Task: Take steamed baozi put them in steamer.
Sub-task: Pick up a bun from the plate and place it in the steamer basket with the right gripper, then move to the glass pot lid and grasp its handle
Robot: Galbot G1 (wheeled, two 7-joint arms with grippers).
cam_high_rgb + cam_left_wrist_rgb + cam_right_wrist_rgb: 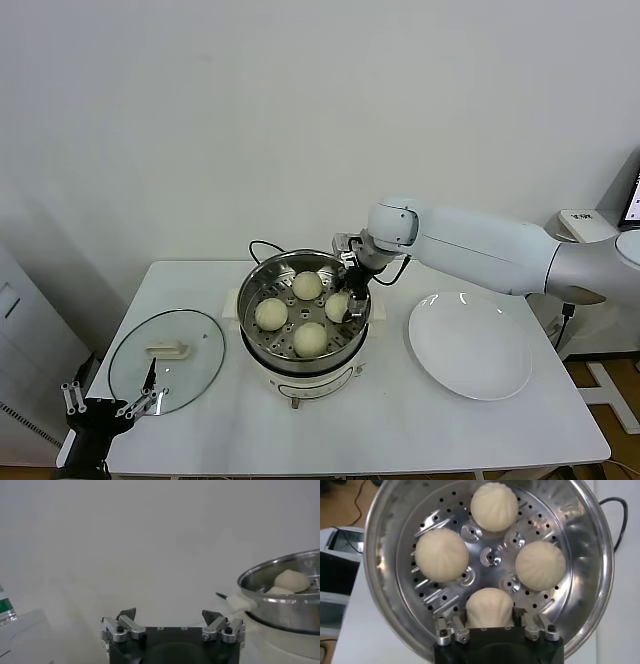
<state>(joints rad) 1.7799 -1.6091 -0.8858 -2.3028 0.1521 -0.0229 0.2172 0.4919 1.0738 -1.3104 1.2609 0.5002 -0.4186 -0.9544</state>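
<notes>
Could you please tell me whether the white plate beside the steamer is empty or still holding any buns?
Empty: the plate shows only bare white surface, and all four buns sit inside the steamer.

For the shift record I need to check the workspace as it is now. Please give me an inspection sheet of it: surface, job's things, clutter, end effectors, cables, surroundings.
Surface: white table, no spills seen.
Job's things: four steamed baozi lie in the steamer; the white plate is bare.
Clutter: glass lid lies flat at the table's left.
End effectors: right end effector is inside the steamer, jaws either side of the right-hand baozi, grip cannot be told; left end effector is open, at the table's front-left corner.
Cables: black cord loops behind the steamer.
Surroundings: plain white wall; equipment at the far right.
</notes>
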